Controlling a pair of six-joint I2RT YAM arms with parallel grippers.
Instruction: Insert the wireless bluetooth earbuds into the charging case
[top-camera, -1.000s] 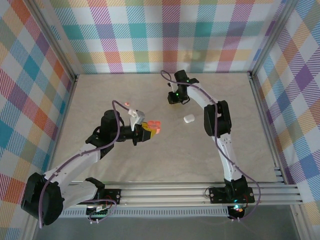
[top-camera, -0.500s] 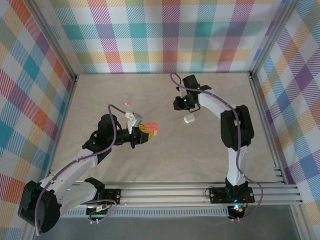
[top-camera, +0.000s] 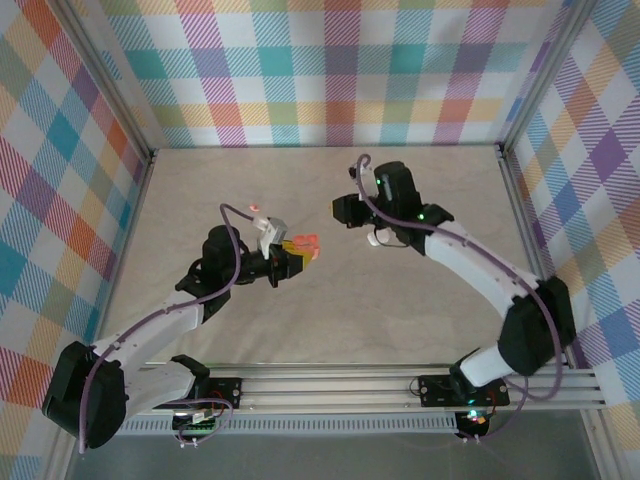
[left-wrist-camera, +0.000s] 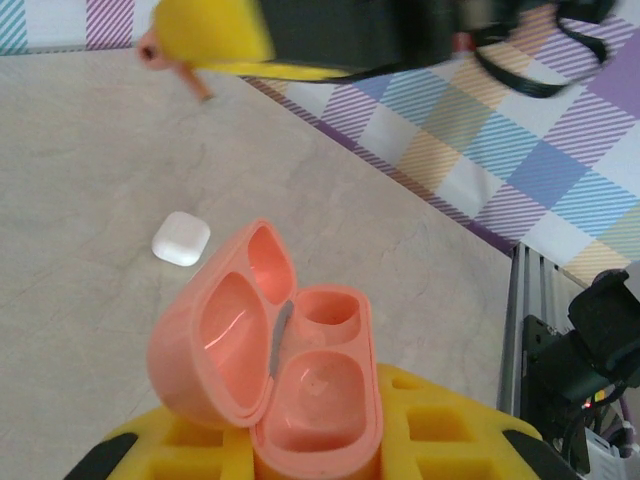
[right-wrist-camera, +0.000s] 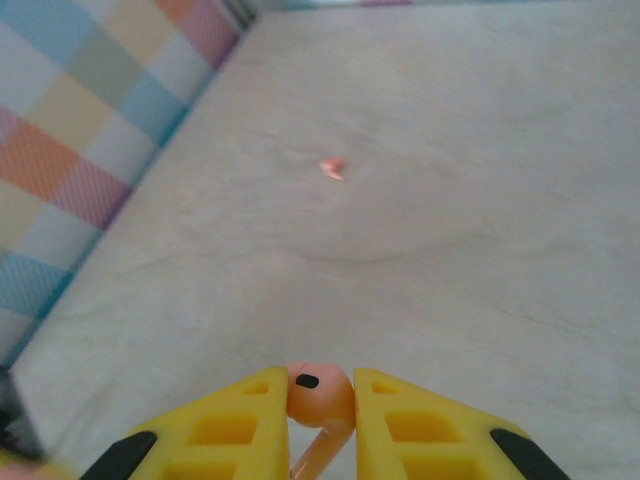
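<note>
**Top external and wrist views: pink earbud pinched, open case waiting**

Over the table (top-camera: 330, 320) the two grippers face each other near the middle. The step in hand looks like bringing one earbud across to the case. To do it well, the right gripper (right-wrist-camera: 320, 392) should come in above the left gripper (left-wrist-camera: 312, 440). It should then line the earbud up with one of the two wells and lower it straight down (a tilted entry would likely catch on the rim). The left gripper's part is to stay level and steady, with the lid leaning away from the approach. Release should wait until the earbud sits fully in its well.

The left gripper is clamped on the base of the pink charging case (left-wrist-camera: 300, 380). The lid is swung open to one side, and both wells look empty. Beyond its fingertips the white case (left-wrist-camera: 181, 238) lies closed on the table, well apart from the pink one.

The right gripper is almost closed, its yellow pads pinching a salmon-pink earbud (right-wrist-camera: 319, 396) by the head, with the stem showing between them. Far ahead of that gripper, a second pink earbud (right-wrist-camera: 332, 168) lies loose on the table.
</note>
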